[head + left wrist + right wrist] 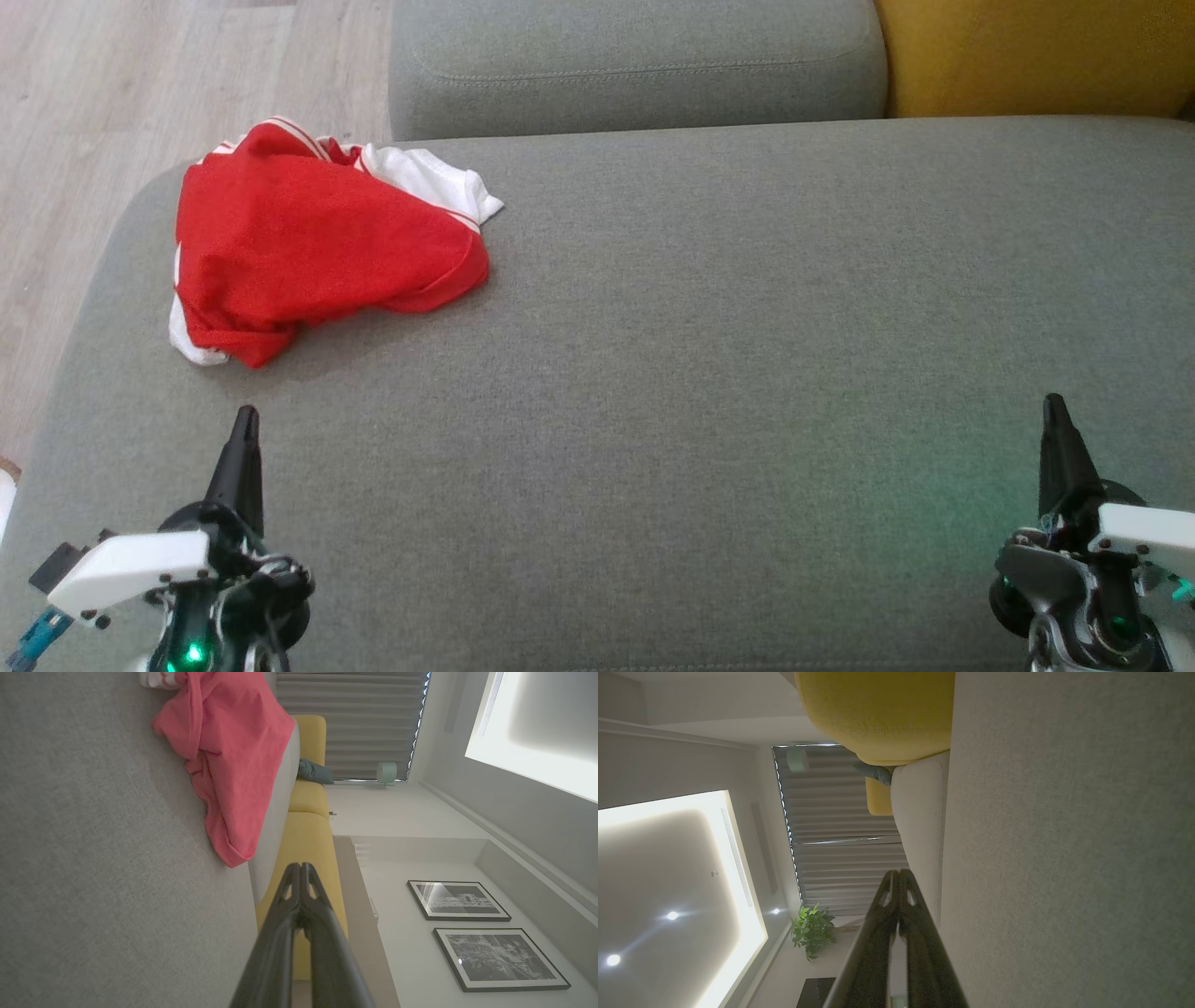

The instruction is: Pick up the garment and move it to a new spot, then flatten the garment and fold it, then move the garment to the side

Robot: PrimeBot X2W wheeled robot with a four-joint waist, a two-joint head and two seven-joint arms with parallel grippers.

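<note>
Scene: A crumpled red garment with white trim lies heaped on a broad grey fabric sofa cushion, at the cushion's far left end, close to the edge above a pale wooden floor.
Left gripper: The left gripper is poised over the near left of the cushion, its two long dark fingers pressed together and holding nothing.
Right gripper: The right gripper stands at the opposite side, likewise closed tight and empty.
Bearing: The heap sits ahead of the left fingertips and slightly inboard, with grey cushion showing between them.
Long axis: Diagonal, from the heap's near left corner to its white far right end.
Nearer arm: Left, plainly; the right gripper is well apart from the garment.
Step in hand: Judged to be the opening pickup, not yet begun. The jaws would need to part before reaching forward.
</note>
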